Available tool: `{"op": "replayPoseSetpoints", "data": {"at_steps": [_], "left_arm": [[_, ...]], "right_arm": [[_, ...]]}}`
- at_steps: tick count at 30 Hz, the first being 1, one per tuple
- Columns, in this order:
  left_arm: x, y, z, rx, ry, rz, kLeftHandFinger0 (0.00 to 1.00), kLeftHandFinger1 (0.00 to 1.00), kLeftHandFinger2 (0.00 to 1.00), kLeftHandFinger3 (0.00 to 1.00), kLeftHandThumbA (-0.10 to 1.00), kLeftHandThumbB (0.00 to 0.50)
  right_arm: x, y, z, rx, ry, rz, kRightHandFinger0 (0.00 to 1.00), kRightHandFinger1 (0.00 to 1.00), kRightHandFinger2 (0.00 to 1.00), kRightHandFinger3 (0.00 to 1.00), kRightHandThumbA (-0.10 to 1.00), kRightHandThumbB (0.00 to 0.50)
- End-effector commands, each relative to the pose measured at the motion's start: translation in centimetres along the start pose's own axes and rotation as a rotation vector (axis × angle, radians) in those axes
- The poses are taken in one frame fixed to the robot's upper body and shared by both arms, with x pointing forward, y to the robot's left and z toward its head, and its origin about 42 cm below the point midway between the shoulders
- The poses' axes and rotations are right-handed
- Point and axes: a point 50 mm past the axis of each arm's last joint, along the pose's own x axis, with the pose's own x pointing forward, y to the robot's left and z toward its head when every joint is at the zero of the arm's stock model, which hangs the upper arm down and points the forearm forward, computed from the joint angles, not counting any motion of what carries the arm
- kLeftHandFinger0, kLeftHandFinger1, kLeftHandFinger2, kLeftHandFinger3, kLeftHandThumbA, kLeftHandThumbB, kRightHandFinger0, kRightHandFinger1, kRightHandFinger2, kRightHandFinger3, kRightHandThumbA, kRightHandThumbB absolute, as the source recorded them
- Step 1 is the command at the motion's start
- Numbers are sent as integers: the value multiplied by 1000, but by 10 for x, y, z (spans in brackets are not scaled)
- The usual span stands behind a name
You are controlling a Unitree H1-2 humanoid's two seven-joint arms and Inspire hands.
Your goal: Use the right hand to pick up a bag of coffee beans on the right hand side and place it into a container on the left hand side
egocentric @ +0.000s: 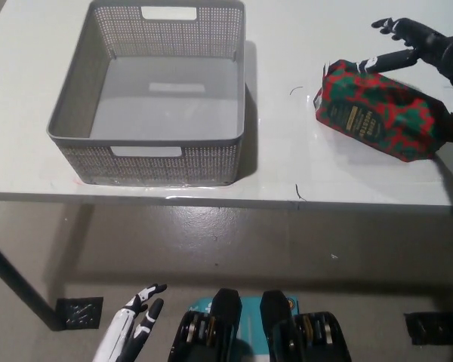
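A red and green coffee bag point(380, 111) with a dark label lies on its side on the white table point(287, 151), right of centre. My black right hand point(423, 47) hovers at the bag's back edge, open, fingers spread above its top edge and not gripping it. The grey perforated container point(160, 98) stands on the table's left half with nothing inside. Below the table edge, at the bottom left, my white left hand point(134, 324) hangs at rest with its fingers apart.
The table's front edge runs across the middle of the picture, with grey floor below it. A dark table leg point(15, 283) slants at the lower left. A small black mark point(300, 192) sits near the front edge.
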Motion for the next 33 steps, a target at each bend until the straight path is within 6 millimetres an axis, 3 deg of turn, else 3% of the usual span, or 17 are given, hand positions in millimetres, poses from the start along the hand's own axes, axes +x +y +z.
{"op": "replayPoseSetpoints", "data": {"at_steps": [1, 8, 13, 20, 26, 33], "left_arm": [[3, 8, 10, 9, -41, 8, 1000, 1000, 1000, 1000, 1000, 332], [4, 11, 10, 21, -45, 2, 1000, 1000, 1000, 1000, 1000, 306], [6, 13, 12, 23, -53, 7, 1000, 1000, 1000, 1000, 1000, 319], [9, 15, 14, 23, -52, 11, 1000, 1000, 1000, 1000, 1000, 332], [11, 16, 14, 24, -60, 7, 1000, 1000, 1000, 1000, 1000, 336], [17, 20, 19, 32, -79, 6, 1000, 1000, 1000, 1000, 1000, 328]], "right_arm": [[-12, -43, 27, -17, -80, -41, 1000, 1000, 1000, 1000, 956, 500], [-2, -15, 9, -61, -25, -1, 1000, 1000, 1000, 1000, 948, 500], [4, 1, 1, -88, 19, 26, 1000, 1000, 1000, 1000, 897, 500], [13, 41, -15, -275, 93, 73, 1000, 1000, 1000, 1000, 861, 500], [14, 89, -47, -250, 122, 158, 1000, 1000, 1000, 1000, 814, 500], [13, 122, -63, -211, 148, 200, 1000, 1000, 1000, 1000, 792, 500]]}}
